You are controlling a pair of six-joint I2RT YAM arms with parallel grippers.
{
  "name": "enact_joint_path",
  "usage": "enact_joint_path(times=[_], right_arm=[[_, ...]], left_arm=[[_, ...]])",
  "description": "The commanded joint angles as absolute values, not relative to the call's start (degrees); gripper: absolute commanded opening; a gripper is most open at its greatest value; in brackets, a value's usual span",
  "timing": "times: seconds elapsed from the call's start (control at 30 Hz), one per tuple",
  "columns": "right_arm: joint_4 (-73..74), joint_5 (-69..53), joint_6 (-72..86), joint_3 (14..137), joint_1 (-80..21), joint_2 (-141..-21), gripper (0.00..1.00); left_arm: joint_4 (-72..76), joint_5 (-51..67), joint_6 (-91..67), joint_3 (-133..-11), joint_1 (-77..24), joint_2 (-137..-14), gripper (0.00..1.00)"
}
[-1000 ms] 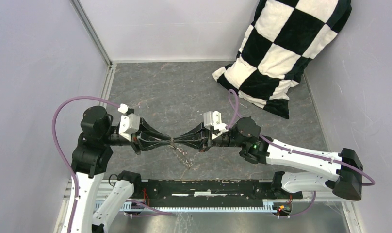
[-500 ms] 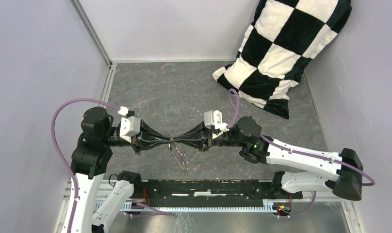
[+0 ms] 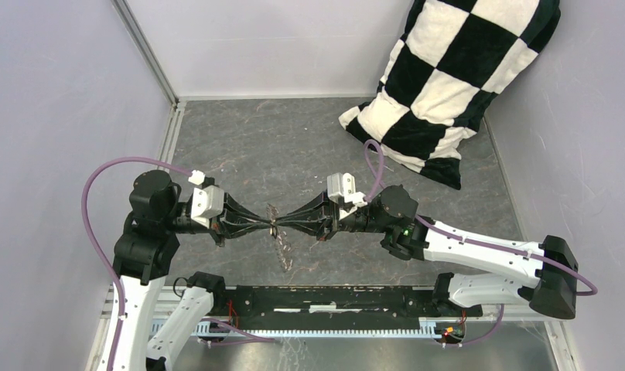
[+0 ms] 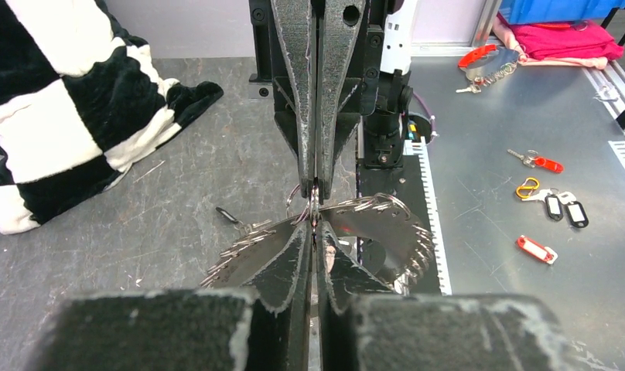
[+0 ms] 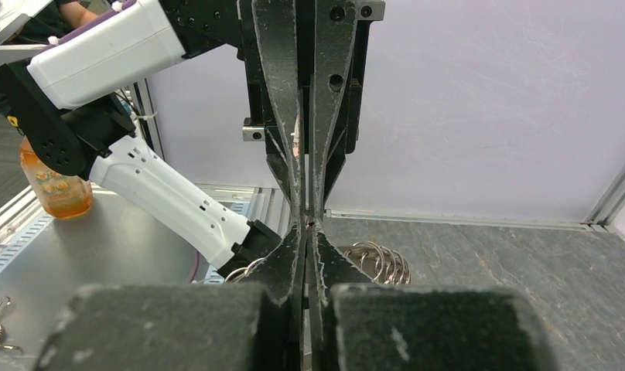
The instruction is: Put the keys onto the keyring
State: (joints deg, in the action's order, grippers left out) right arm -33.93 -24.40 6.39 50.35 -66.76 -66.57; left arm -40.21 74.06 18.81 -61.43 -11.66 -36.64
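Note:
My left gripper and right gripper meet tip to tip above the table's front middle. The keyring, a flat metal plate edged with many small wire rings, hangs nearly edge-on from that meeting point. In the left wrist view the keyring fans out behind my left gripper, whose jaws are pressed to a thin slit on the keyring. My right gripper is shut on the same spot, with ring coils just beyond. One small black-headed key lies on the grey table.
A black-and-white checkered pillow leans in the back right corner. Pale walls close in the left, back and right sides. Off the table's front lie coloured key tags on a metal surface; an orange bottle stands there too.
My left gripper's jaws have closed in at the meeting point. The hanging keyring has swung from slanting down to the right to nearly edge-on below the tips. Both arms have stayed put.

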Motion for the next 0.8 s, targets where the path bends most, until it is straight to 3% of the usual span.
enact_joint_path(times=[0.0,0.77], right_arm=[[-43.22,-25.41,8.6,53.0,-67.06,-65.93,0.0],[-49.9,-26.96,13.22,51.68,-67.05,-68.36,0.01]], left_arm=[[-40.94,74.29,21.41,-61.75,-11.79,-36.49,0.08],[-42.43,76.19,23.69,-62.26,-11.78,-36.65,0.07]])
